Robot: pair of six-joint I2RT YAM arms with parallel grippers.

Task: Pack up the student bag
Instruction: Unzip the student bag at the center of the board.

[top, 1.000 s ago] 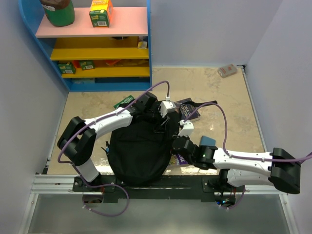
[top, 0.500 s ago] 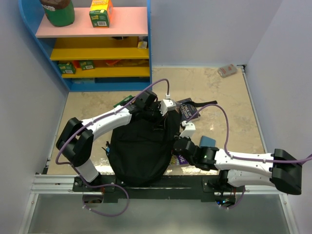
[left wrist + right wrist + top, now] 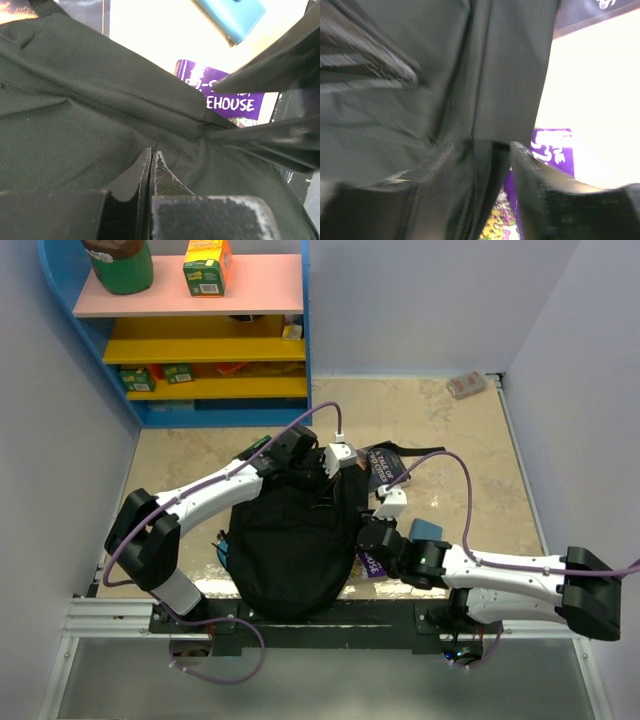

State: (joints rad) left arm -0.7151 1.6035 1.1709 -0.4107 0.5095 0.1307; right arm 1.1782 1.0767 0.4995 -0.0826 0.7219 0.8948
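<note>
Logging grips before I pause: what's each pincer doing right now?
Left pincer: closed, pinching the backpack fabric.
Right pincer: open, straddling the backpack fabric.

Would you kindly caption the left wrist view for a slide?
Left gripper pinches a fold of the student bag; purple book and blue case lie beyond.

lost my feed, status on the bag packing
Left hand shut on student bag fabric. Right hand open around bag edge. Purple book beside bag, not packed.

The student bag (image 3: 75, 100) is matt black woven cloth; the purple book (image 3: 235, 102) cover looks glossy.
</note>
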